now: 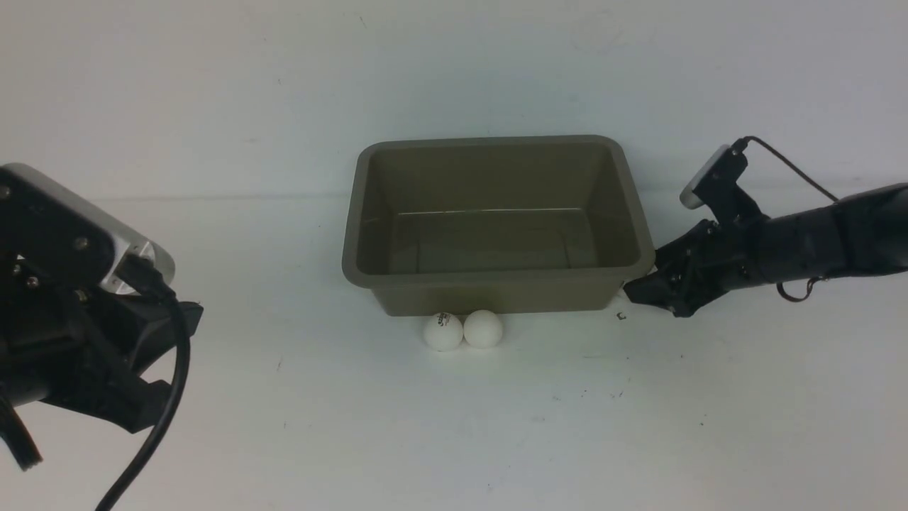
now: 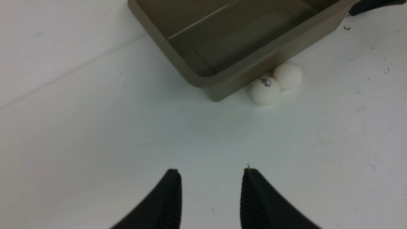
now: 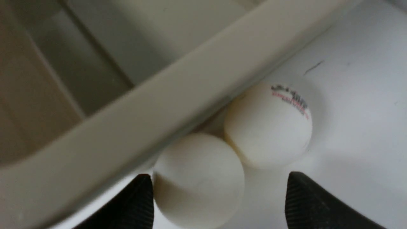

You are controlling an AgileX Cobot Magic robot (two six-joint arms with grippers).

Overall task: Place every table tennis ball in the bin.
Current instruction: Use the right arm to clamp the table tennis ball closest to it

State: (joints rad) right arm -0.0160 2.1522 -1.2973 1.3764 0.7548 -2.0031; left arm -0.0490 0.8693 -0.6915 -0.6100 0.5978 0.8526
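Your right gripper [image 3: 219, 175] has its ribbed fingers spread astride a plain white ball [image 3: 198, 181], which lies dead ahead of them on the table [image 3: 349, 95] at the right side of the bin [image 3: 159, 105]. That ball is tucked under the flared taupe rim and touches a logo-printed ball [image 3: 268, 124]. Your left gripper [image 2: 211, 171], fingers parted on nothing, hangs near left, well apart from two more balls [image 1: 443, 331] [image 1: 483, 328] against the bin's near wall.

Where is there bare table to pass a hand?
Bare: the table between the left gripper and the bin, and the near stretch before the front balls. Crowded: at the bin's right wall, where the right gripper flanks one of two more balls.
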